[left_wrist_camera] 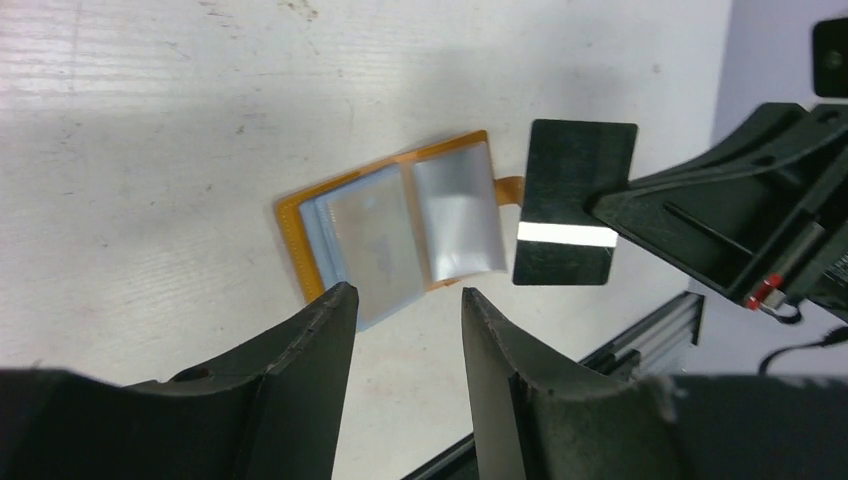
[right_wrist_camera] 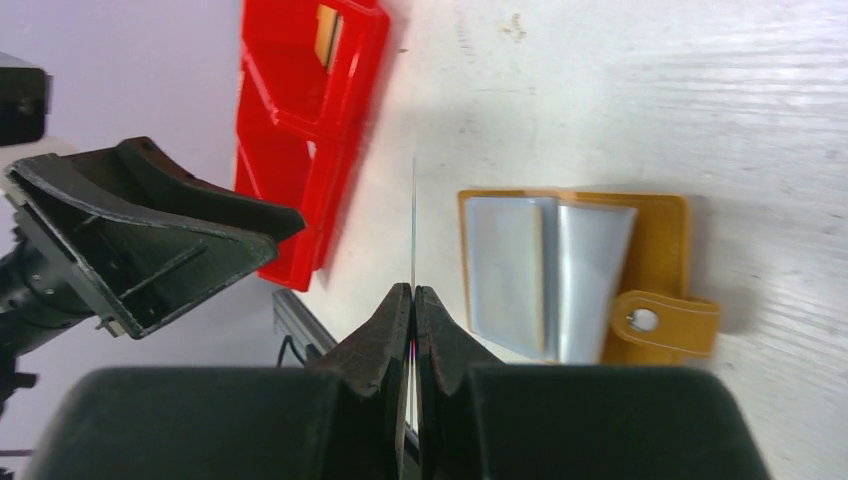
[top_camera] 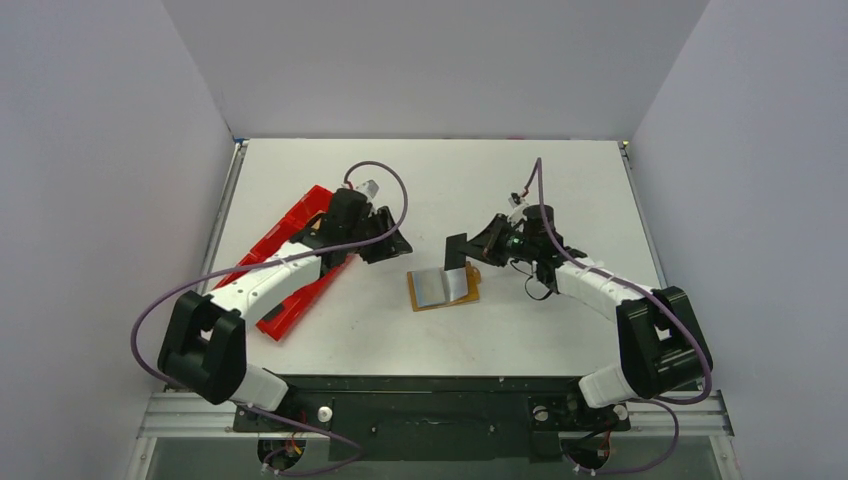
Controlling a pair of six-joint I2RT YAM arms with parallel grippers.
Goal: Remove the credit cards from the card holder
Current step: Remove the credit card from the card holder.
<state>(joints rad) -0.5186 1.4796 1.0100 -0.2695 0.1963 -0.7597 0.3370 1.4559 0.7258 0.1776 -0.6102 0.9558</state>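
The tan card holder (top_camera: 417, 296) lies open on the table between the arms, clear sleeves up, with a pale blue-grey credit card (left_wrist_camera: 358, 235) in its left sleeve. It also shows in the right wrist view (right_wrist_camera: 662, 240). My right gripper (top_camera: 478, 246) is shut on a thin dark card with a white stripe (left_wrist_camera: 575, 200), held on edge above the table just left of the holder's strap; it is edge-on in the right wrist view (right_wrist_camera: 414, 220). My left gripper (left_wrist_camera: 405, 292) is open and empty, hovering left of the holder.
A long red tray (top_camera: 308, 205) lies along the table's left side under the left arm, with a small orange item (right_wrist_camera: 326, 35) in one compartment. The table's front rail (left_wrist_camera: 650, 325) runs close to the holder.
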